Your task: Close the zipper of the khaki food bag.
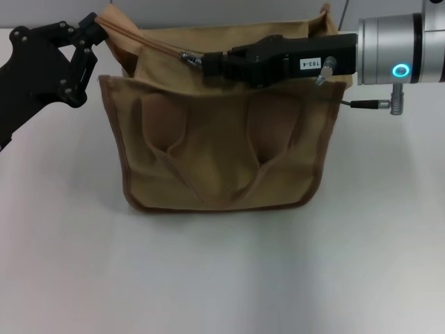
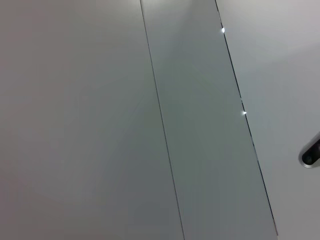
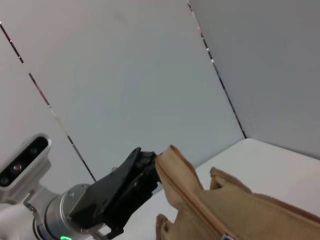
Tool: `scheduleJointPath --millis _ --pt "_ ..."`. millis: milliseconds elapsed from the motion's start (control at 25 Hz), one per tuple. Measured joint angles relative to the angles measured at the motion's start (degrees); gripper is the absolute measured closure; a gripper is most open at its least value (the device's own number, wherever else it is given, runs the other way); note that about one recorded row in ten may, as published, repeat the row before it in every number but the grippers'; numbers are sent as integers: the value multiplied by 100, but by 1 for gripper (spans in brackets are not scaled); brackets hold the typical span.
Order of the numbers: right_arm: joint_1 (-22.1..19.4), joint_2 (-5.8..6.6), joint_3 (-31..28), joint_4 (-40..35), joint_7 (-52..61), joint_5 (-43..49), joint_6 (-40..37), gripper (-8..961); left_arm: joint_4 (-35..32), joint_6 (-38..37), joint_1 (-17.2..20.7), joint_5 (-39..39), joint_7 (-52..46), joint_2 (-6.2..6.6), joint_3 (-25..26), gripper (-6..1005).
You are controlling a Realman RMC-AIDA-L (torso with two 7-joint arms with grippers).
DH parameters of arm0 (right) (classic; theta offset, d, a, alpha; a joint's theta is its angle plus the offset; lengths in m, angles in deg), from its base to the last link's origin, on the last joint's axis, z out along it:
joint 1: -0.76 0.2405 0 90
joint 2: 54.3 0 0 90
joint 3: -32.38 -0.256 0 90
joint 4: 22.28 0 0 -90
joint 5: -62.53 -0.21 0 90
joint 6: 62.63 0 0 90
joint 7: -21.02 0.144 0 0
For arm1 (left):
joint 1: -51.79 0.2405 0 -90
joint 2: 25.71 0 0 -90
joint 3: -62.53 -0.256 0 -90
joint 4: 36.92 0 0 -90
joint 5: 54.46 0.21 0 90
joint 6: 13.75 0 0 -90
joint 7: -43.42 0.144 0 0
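At the khaki food bag's (image 1: 222,153) top left corner, left gripper (image 1: 97,31) pinches the fabric taut. Right gripper (image 1: 201,62) pinches the zipper (image 1: 163,47) pull. Risk: corner slips, zipper line buckles, slider jams.

- A plain white table (image 1: 222,278) carries the scene, its matte top filling the head view from the near edge to the far wall.
- The khaki food bag (image 1: 222,160) is the only thing resting directly on it, standing upright at mid-width toward the far side, base flat on the top.
- The bag's looped handle hangs down its front face.
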Motion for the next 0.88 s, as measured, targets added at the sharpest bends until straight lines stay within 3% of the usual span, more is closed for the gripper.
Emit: scheduleJointPath --millis 600,880 --pt "21 7 -201 -35 109 -24 -75 947 0 -1 11 2 0 0 0 974" --pt "156 93 -275 30 241 13 -196 947 0 -41 44 3 -17 0 4 974"
